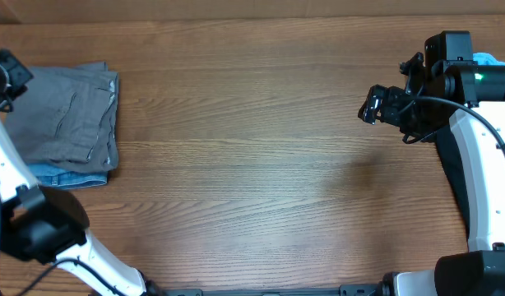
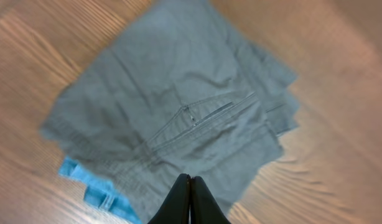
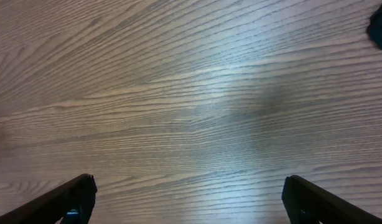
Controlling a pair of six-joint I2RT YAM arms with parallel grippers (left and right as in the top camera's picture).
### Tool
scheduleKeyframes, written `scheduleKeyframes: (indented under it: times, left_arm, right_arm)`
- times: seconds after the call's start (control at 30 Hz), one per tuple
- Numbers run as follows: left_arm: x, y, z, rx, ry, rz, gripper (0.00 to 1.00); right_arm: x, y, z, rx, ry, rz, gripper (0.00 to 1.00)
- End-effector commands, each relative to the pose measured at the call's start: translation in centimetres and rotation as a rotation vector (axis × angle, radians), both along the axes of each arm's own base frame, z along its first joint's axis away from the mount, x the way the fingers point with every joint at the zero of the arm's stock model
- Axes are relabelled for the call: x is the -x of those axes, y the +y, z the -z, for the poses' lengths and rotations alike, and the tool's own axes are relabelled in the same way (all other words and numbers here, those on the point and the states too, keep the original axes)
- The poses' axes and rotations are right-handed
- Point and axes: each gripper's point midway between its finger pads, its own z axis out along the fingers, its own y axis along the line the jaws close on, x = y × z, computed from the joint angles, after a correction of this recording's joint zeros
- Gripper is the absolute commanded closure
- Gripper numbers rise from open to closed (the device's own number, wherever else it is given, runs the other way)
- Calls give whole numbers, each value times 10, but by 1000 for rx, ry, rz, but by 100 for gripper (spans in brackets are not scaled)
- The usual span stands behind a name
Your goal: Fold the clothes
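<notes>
The grey shorts (image 1: 67, 115) lie folded at the table's far left, on top of a folded blue denim garment (image 1: 67, 177). In the left wrist view the grey shorts (image 2: 172, 106) show a pocket seam, with the blue denim (image 2: 85, 183) peeking out beneath. My left gripper (image 2: 190, 179) is shut with nothing between its fingers, held above the shorts' left edge. In the overhead view it and its arm show at the left edge. My right gripper (image 3: 188, 193) is open and empty above bare wood; overhead it sits at the right (image 1: 372, 105).
A dark object (image 3: 381, 28) sits at the top right corner of the right wrist view. A blue item (image 1: 488, 59) shows behind the right arm. Wooden tabletop (image 1: 261, 164) spans the middle.
</notes>
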Motion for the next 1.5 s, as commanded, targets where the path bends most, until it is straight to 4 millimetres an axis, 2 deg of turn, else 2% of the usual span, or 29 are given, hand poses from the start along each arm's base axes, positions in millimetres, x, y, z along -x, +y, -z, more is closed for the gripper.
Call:
scheduleKeyframes:
  times: [0.0, 0.07, 0.17, 0.3, 0.43, 0.53, 0.57, 0.67, 0.77, 0.8, 0.83, 0.93, 1.0, 1.07, 1.13, 1.3, 1.37, 1.4, 1.47]
  left_arm:
    - [-15, -9, 46, 30, 89, 124, 96]
    - [-20, -12, 76, 67, 142, 132, 96]
    - [-21, -25, 107, 141, 198, 174, 96]
    - [-18, -47, 147, 258, 280, 210, 96]
    - [-9, -57, 191, 309, 383, 218, 96]
    - [-2, -60, 206, 339, 429, 215, 96]
    - [-2, -61, 206, 342, 431, 208, 96]
    - [-10, -58, 181, 312, 375, 200, 96]
    - [-25, -51, 131, 239, 256, 200, 96]
    - [-34, -47, 96, 186, 169, 200, 96]
    - [-39, -44, 72, 148, 106, 201, 96]
    - [-48, -35, 33, 59, 2, 192, 96]
    - [-48, -25, 16, -10, -28, 152, 96]
    - [-48, -18, 13, -42, -28, 138, 96]
    - [-50, -12, 20, -56, -17, 127, 96]
    - [-62, -1, 58, -48, 25, 115, 91]
    - [-54, 4, 79, -21, 85, 70, 92]
    - [-45, 6, 94, 12, 133, 18, 96]
    - [-27, 8, 112, 84, 198, -76, 96]
  right_arm:
    - [-1, -2, 1, 10, -4, 0, 0]
    - [-1, -2, 1, 10, -4, 0, 0]
    - [-1, -2, 1, 10, -4, 0, 0]
    - [-1, -2, 1, 10, -4, 0, 0]
    - [-1, -2, 1, 10, -4, 0, 0]
    - [-1, -2, 1, 10, -4, 0, 0]
    - [-1, -2, 1, 10, -4, 0, 0]
    - [-1, -2, 1, 10, -4, 0, 0]
    - [-1, -2, 1, 10, -4, 0, 0]
    - [-1, -2, 1, 10, -4, 0, 0]
    - [-1, -2, 1, 10, -4, 0, 0]
    - [-1, -2, 1, 10, -4, 0, 0]
    - [-1, -2, 1, 10, -4, 0, 0]
    - [-1, -2, 1, 10, -4, 0, 0]
    - [-1, -2, 1, 10, -4, 0, 0]
    - [-1, -2, 1, 10, -4, 0, 0]
    - [-1, -2, 1, 10, -4, 0, 0]
    - [-1, -2, 1, 10, -4, 0, 0]
    - [-1, -2, 1, 10, -4, 0, 0]
